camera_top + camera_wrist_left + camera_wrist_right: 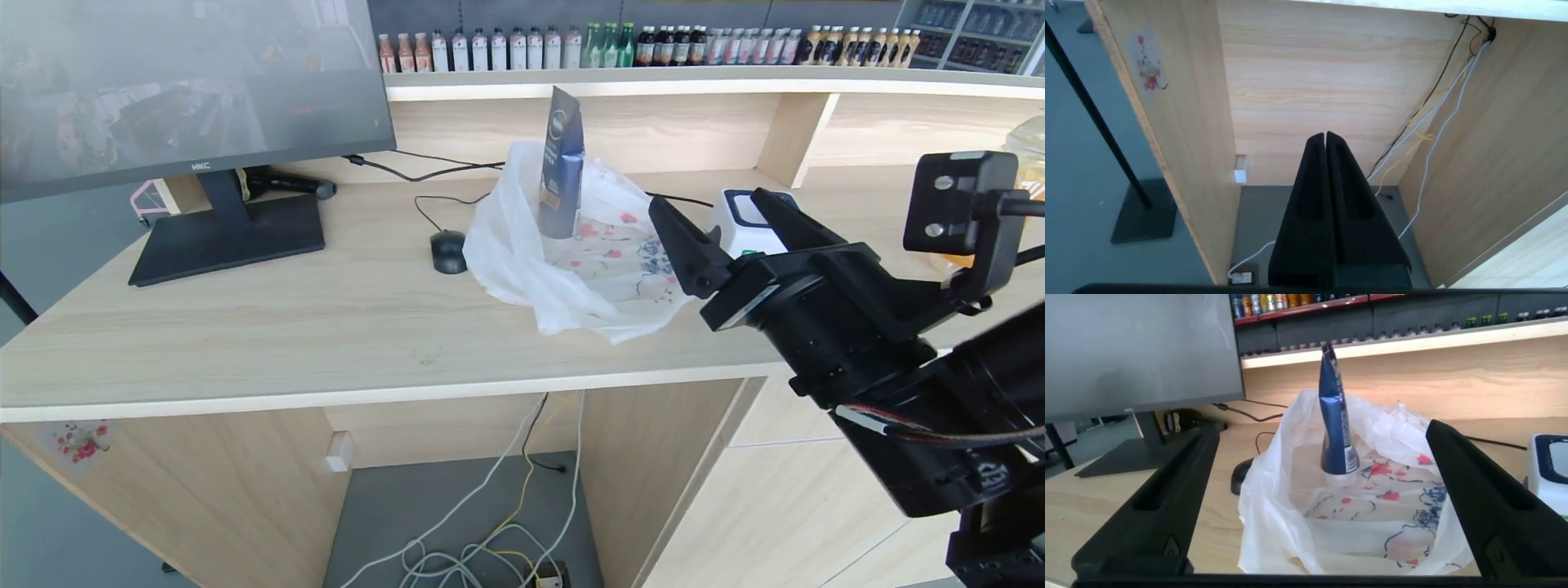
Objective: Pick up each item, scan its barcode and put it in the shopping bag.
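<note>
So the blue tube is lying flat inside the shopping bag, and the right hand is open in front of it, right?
Not quite. The blue tube stands upright in the shopping bag, not flat; the right wrist view shows this plainly. The right hand is open in front of it, as you said.

My head camera looks down across the counter (326, 318). Right wrist faces the bag (1282, 514) up close, shared with head view; left wrist looks under the counter.
</note>
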`<state>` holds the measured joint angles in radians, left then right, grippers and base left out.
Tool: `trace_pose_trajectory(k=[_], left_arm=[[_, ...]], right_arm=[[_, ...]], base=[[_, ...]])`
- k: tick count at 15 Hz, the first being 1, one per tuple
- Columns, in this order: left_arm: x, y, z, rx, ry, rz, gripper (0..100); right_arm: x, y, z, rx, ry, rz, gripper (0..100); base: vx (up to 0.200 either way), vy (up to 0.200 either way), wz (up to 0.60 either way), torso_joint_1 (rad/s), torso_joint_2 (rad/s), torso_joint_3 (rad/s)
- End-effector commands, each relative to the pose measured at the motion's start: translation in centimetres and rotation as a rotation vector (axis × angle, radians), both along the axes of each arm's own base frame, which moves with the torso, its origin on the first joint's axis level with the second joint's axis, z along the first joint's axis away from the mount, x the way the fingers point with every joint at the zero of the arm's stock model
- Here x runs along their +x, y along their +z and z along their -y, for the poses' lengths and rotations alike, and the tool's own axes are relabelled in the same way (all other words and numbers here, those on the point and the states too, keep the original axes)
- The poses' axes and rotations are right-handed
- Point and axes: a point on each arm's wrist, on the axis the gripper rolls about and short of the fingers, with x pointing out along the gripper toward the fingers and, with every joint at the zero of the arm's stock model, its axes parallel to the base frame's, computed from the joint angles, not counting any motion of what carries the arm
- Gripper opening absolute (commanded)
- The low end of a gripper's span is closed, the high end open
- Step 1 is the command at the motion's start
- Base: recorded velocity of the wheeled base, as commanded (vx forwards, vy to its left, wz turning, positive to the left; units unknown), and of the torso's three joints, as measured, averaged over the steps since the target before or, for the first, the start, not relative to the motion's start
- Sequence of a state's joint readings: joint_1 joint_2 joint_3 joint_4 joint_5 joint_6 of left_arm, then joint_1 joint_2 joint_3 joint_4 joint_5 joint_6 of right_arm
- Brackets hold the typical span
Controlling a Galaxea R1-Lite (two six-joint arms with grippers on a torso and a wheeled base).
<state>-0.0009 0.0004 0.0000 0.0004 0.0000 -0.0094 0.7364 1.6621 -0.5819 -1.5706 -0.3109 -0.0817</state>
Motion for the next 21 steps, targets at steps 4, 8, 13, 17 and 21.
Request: trace_pose_trajectory(k=[4,8,13,17,21], left_arm=[[0.0,0.0,0.0,-0.001,-0.001,0.001,0],[0.0,0.0,0.0,-0.001,-0.001,0.001,0],[0.0,0.0,0.0,-0.001,-0.001,0.002,0],[0.0,0.0,0.0,-0.001,-0.001,0.002,0],[0.0,0.0,0.0,-0.001,-0.001,0.002,0]], right_arm=[[0.1,-0.8,0.6,-0.029,-0.026,-0.023,100],[0.1,-1.0,1.1,-0.041,-0.043,-0.027,100],[0.1,-0.9,1.1,-0.039,-0.040,-0.023,100],[0.0,-1.0,1.2,-0.039,-0.035,-0.028,100],[-0.1,-1.1,1.2,-0.042,-0.033,-0.032,100]], base=[[0.000,-0.200,0.00,0.001,0.00,0.007],[0.000,-0.200,0.00,0.004,0.00,0.000],[0.000,-0.200,0.00,0.003,0.00,0.003],[0.000,-0.200,0.00,0.004,0.00,0.001],[0.000,-0.200,0.00,0.000,0.00,0.002]])
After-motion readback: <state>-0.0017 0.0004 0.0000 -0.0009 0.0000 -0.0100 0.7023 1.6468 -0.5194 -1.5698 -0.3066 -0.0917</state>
